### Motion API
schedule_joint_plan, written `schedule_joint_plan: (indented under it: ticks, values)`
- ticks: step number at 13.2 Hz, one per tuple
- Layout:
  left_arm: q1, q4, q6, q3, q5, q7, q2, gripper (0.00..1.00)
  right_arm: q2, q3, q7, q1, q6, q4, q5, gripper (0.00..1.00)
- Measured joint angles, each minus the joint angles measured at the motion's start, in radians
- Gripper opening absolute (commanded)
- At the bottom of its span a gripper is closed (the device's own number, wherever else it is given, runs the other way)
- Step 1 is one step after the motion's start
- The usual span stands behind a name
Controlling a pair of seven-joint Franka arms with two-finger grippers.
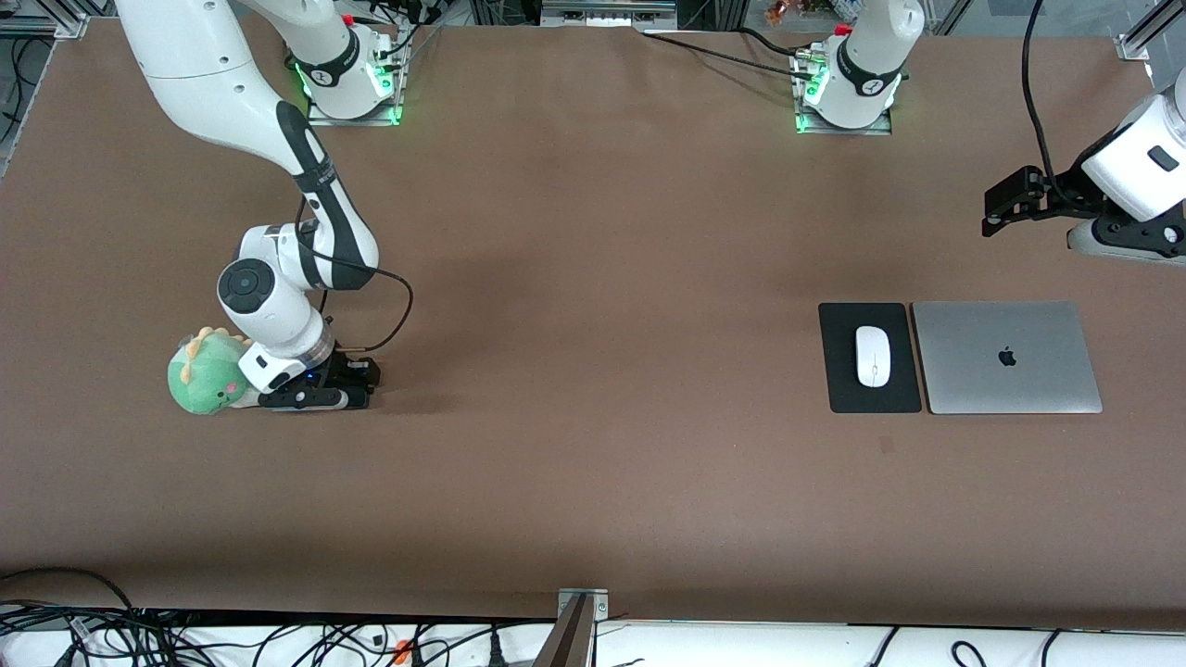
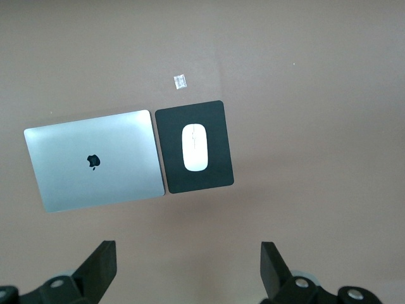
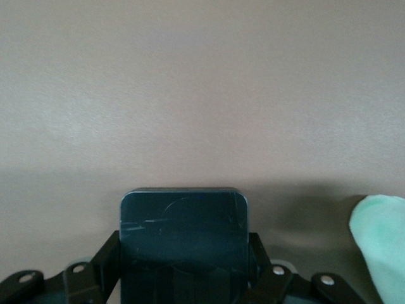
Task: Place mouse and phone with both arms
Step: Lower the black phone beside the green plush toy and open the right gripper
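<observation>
Down at the table, the right hand (image 3: 183, 278) is clamped on the phone (image 3: 183, 234) (left hand (image 2: 186, 266) spread wide, holding nothing).

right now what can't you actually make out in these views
- Phone: hidden in the front view under the right gripper; its lower end is cut off in the right wrist view.
- Green plush toy: partly covered by the right arm in front; only a corner in the wrist view.
- Left gripper: wrist view crops the fingers' bases.

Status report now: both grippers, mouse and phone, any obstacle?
Right gripper shut on phone, low beside green plush. Left gripper open, above mouse on pad. No obstacle.
</observation>
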Motion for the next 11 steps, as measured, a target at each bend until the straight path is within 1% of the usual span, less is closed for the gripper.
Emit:
schedule_joint_plan:
  ticks: [1, 5, 8, 9, 11]
  values:
    - [0.000, 0.000, 0.000, 0.000, 0.000, 0.000, 0.000, 1.00, 0.000, 0.000, -0.004, -0.004, 0.005, -0.003, 0.000, 0.99]
    - [0.000, 0.000, 0.000, 0.000, 0.000, 0.000, 0.000, 1.00, -0.003, 0.001, -0.005, -0.007, 0.025, -0.003, 0.000, 1.00]
    - [0.000, 0.000, -0.003, 0.000, 0.000, 0.000, 0.000, 1.00, -0.024, 0.004, -0.005, -0.007, 0.014, 0.006, 0.002, 1.00]
    - [0.000, 0.000, -0.005, 0.000, 0.000, 0.000, 0.000, 1.00, -0.037, 0.005, -0.005, -0.007, -0.023, 0.022, 0.008, 1.00]
    - [0.000, 0.000, -0.006, 0.000, 0.000, 0.000, 0.000, 1.00, -0.071, 0.005, -0.005, -0.007, -0.140, 0.076, 0.040, 1.00]
